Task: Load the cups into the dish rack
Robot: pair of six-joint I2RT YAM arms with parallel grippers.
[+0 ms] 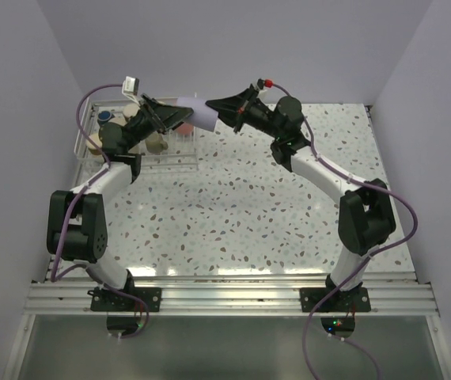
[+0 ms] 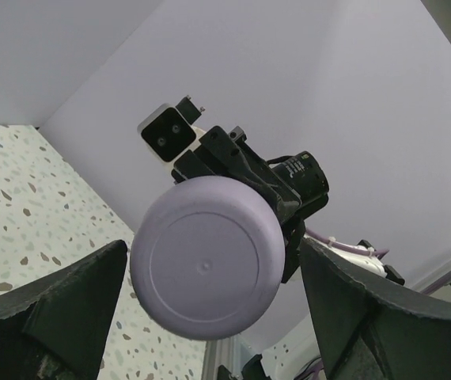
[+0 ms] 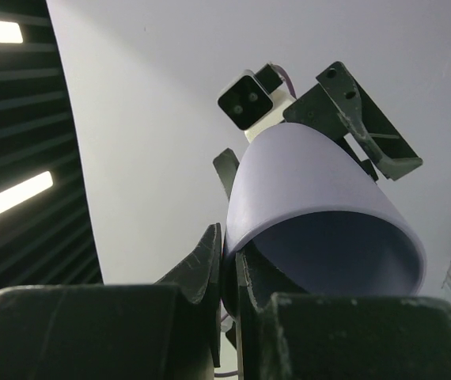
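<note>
Dish rack (image 1: 180, 158) sits far left on your surface (image 1: 233, 214). It holds a dark blue cup (image 1: 103, 117) and a couple of beige cups (image 1: 157, 142); the rest of the rack is too hidden to tell. Lavender cup (image 1: 199, 113) is in the air by the rack's right edge, on its side, long axis roughly level, base toward your left pincer (image 1: 176, 119), mouth toward the right. Your right pincer (image 3: 227, 253) is clamped on the cup's rim wall. Left pincer fingers stand apart, one each side of the base, not touching.

Pale walls (image 1: 233, 47) enclose a speckled table (image 1: 233, 214) edged nearside by aluminium rails (image 1: 225, 297).
</note>
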